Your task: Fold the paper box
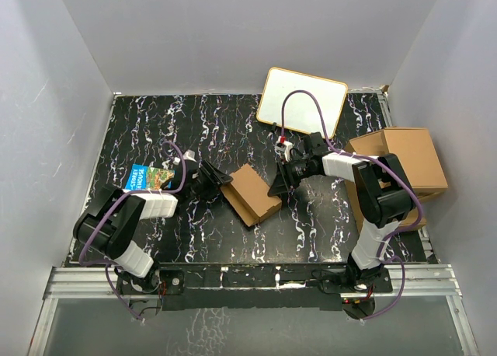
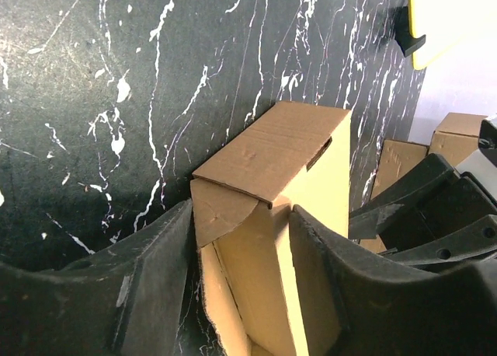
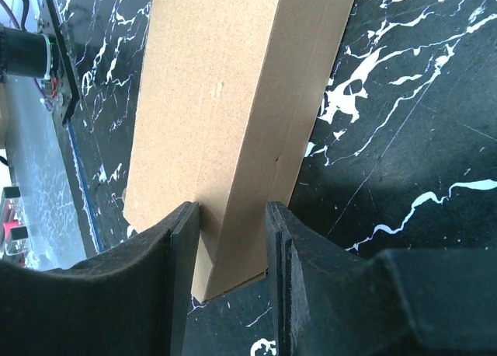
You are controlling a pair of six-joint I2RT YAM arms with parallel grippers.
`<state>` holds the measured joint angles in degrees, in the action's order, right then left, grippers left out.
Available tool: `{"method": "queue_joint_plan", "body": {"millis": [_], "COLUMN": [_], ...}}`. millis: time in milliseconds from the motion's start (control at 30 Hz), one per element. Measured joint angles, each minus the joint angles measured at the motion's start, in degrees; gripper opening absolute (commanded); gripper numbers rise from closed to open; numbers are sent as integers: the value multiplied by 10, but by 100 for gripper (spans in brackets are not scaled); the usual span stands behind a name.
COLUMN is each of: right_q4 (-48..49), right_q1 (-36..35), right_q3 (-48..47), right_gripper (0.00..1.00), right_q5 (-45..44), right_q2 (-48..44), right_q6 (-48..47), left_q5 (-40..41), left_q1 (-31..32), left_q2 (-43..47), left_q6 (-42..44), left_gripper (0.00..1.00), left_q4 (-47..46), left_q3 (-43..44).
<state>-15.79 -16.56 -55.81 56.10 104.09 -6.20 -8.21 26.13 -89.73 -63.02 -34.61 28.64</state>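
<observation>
**Paper box** (image 1: 252, 193): partly folded, lying mid-tabletop (image 1: 194, 130). My right end effector (image 3: 231, 212) pinches its right end, with a finger pressed on each face. My left end effector (image 2: 242, 210) straddles its left end with jaws partly apart; I cannot tell whether it grips. Bare tabletop lies far and near, and stacked boxes (image 1: 404, 158) crowd the right edge.

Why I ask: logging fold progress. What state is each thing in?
paper box: partly folded, the end by the left hand open.
left hand: straddling that open end; grip unclear.
right hand: shut across the box's other end.
blue book: closed, lying flat.
whiteboard: blank.
cardboard pile: stacked.
</observation>
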Motion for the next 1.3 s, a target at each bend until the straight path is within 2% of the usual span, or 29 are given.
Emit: {"method": "queue_joint_plan", "body": {"millis": [267,367,633,900,1167,1300], "right_q4": [-3,-3,-6,-7,-7,-7], "right_q1": [-2,-2,-3,-4,-4,-4], "right_q3": [-4,-4,-6,-7,-8,-8], "right_gripper": [41,41,41,41,41,41], "right_q5": [0,1,0,0,0,0], "right_q2": [2,2,3,3,4,4], "right_q6": [-3,-4,-8,-10,-10,-10], "left_q5": [-14,-17,-17,-12,-3,-6], "left_q1": [-2,-2,-2,-2,-1,10], "left_q2": [-7,-9,-8,26,136,149], "left_q6": [10,16,21,28,5,-30], "left_gripper": [35,35,42,70,74,74], "left_q4": [1,10,52,110,139,120], "left_q3": [14,23,44,38,-23,-42]}}
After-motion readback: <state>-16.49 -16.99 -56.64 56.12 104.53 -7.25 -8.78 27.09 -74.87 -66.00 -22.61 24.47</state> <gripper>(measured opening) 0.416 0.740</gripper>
